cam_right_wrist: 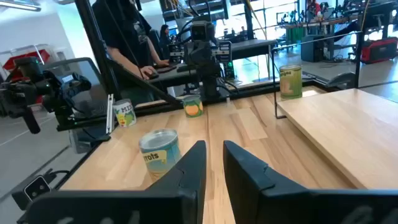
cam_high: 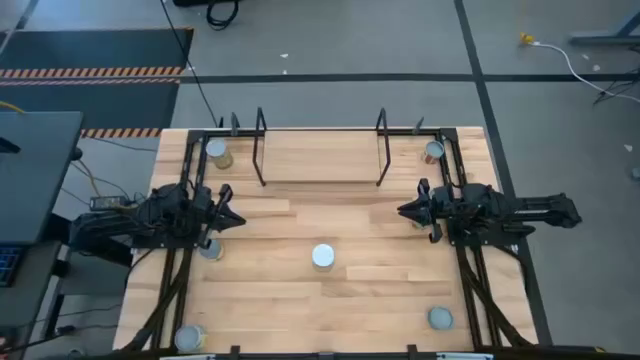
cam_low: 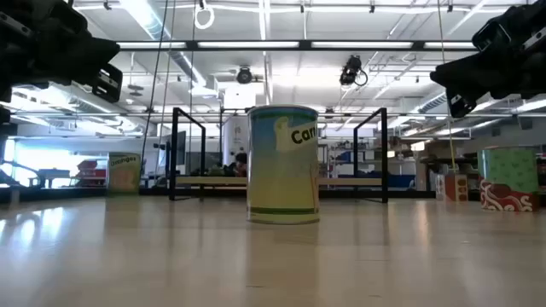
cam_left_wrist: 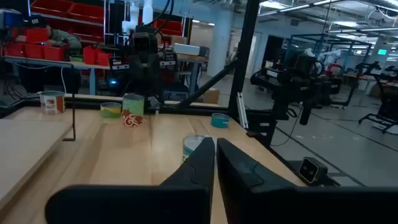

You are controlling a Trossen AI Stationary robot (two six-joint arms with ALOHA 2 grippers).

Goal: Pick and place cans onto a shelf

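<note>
Several small cans stand upright on the wooden table. One with a yellow-green label stands at the centre (cam_high: 323, 257), and also shows in the low view (cam_low: 282, 165). Others stand at the far left (cam_high: 217, 152), the far right (cam_high: 432, 152), the near left (cam_high: 190, 338) and the near right (cam_high: 440, 318). One stands by the left arm (cam_high: 210, 247). The shelf (cam_high: 322, 150) stands at the far middle with nothing on its board. My left gripper (cam_high: 240, 218) hovers at the left, shut and empty. My right gripper (cam_high: 402, 211) hovers at the right, open by a narrow gap and empty.
Black rails (cam_high: 470, 280) run along both table sides under the arms. The shelf's black end frames (cam_high: 260, 145) stand upright. Bare tabletop lies between the two grippers and in front of the shelf. People and workshop gear show beyond the table's edge.
</note>
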